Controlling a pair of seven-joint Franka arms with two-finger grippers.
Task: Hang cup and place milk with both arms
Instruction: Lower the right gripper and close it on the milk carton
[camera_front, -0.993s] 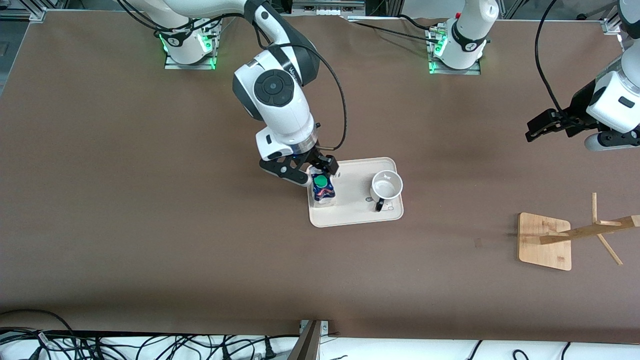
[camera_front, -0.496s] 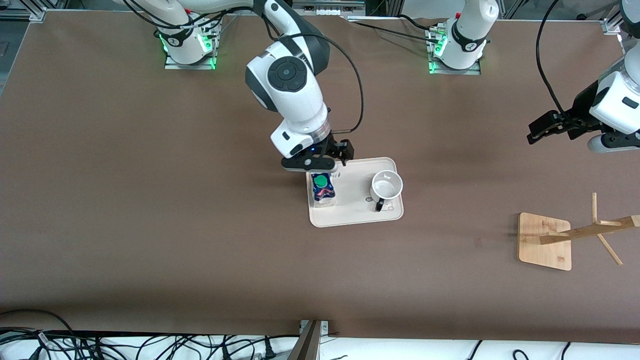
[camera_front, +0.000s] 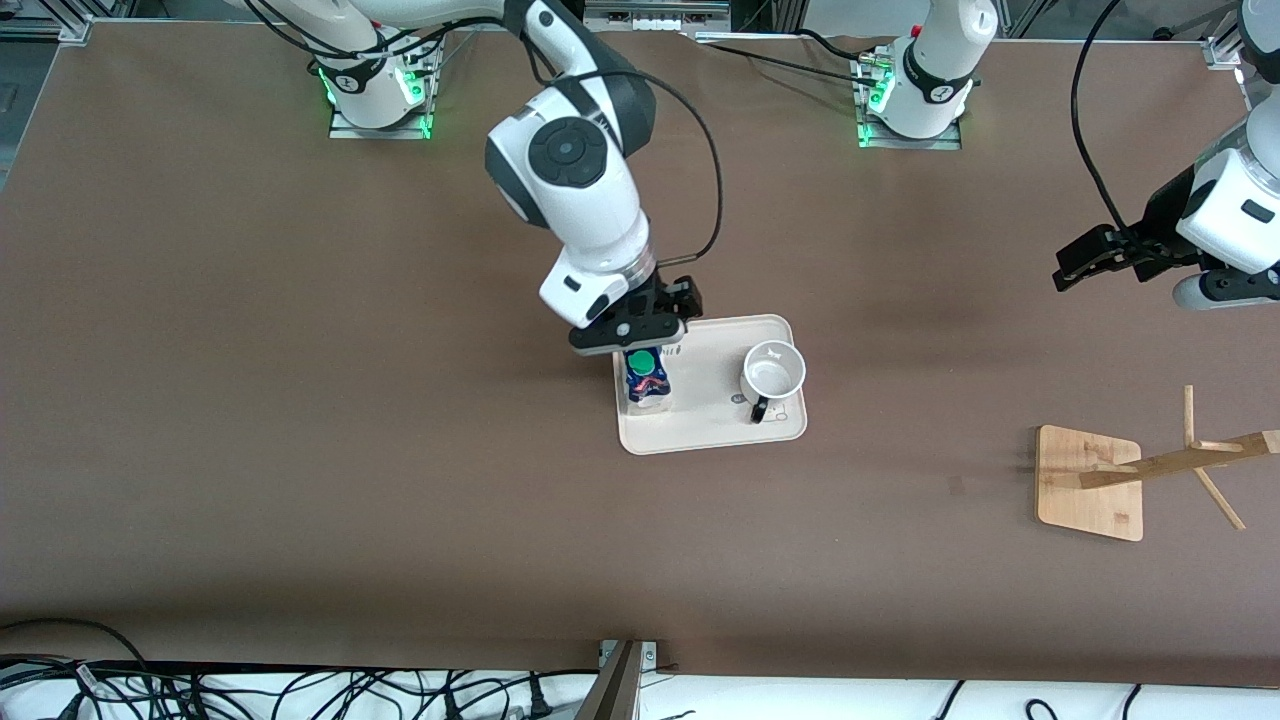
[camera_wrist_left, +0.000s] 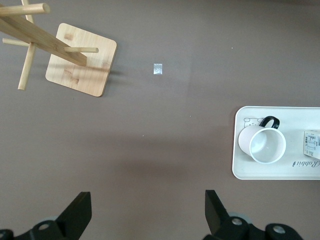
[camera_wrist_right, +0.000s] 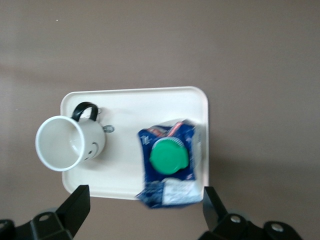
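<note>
**Carton and mug on tray**

The milk and cup are seen upright on a cream tray, cup at the carton's 3 o'clock. The right gripper hovers above the carton, jaws spread. The left gripper waits spread over bare table, a wooden rack at its 6 o'clock.

Script word "Rabbit" printed on tray edge; milk label print unreadable

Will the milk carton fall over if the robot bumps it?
Probably, yes. The milk carton stands upright on the tray, and it looks taller than its base, so a sideways push could tip it. Its walls look crinkled in the right wrist view, so it may squash a little if squeezed. The right gripper hangs open over it; the left gripper waits open above bare table.
</note>
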